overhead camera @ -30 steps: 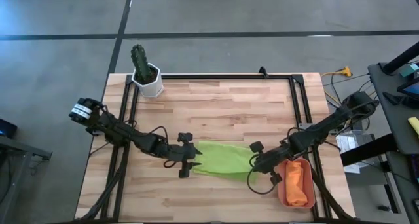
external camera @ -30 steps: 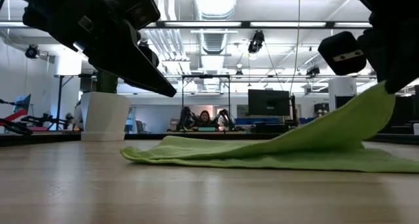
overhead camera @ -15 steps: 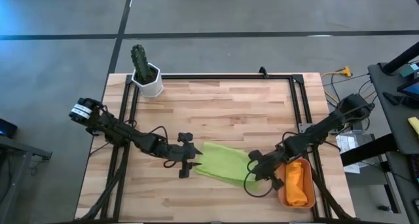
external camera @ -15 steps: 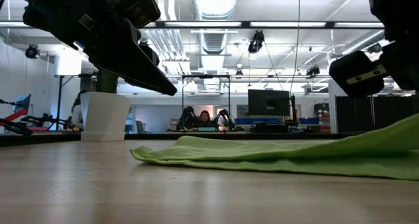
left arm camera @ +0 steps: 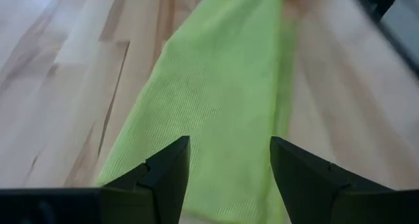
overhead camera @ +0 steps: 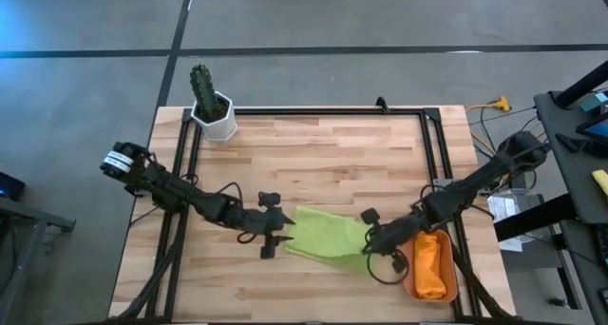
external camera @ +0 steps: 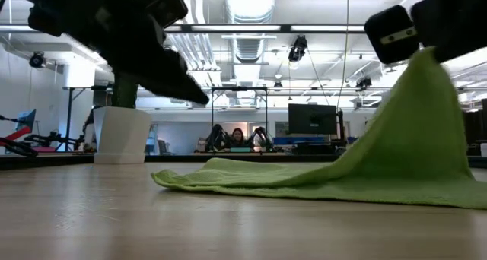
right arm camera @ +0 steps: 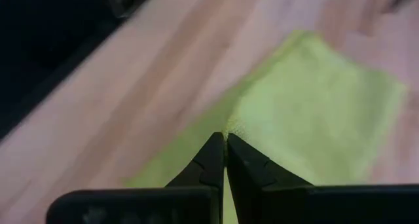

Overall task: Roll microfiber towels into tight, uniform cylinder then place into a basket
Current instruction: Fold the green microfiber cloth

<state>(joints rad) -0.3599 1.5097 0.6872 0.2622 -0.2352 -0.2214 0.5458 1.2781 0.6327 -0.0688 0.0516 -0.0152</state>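
Observation:
The lime green towel [overhead camera: 323,236] lies near the table's middle front, its left part flat on the wood and its right end raised into a peak [external camera: 430,62]. My right gripper [overhead camera: 370,240] is shut on that raised end. My left gripper [overhead camera: 277,238] hovers open just above the towel's left end [left arm camera: 216,112], clear of it in the low view [external camera: 186,93]. The orange towel [overhead camera: 429,266] lies in the terracotta basket [overhead camera: 450,289] at the front right. My right gripper pinches the green towel's right end at its edge [right arm camera: 230,127] between its two fingertips; one layer or several, I cannot tell. The fingers slant down from the table's right side. The cloth hangs from them like a tent, its left part [external camera: 228,176] resting on the table.
A white pot with a cactus [overhead camera: 215,111] stands at the far left corner. A dark metal frame [overhead camera: 418,110] runs along the table's far and side edges. Bare wood lies between the towel and the far edge.
My right gripper, still shut on the towel's right end, dipped toward the near edge, laying that end low, then rose again. The right end now stands higher, and the towel looks shorter from above. The towel's left end has stayed on the table.

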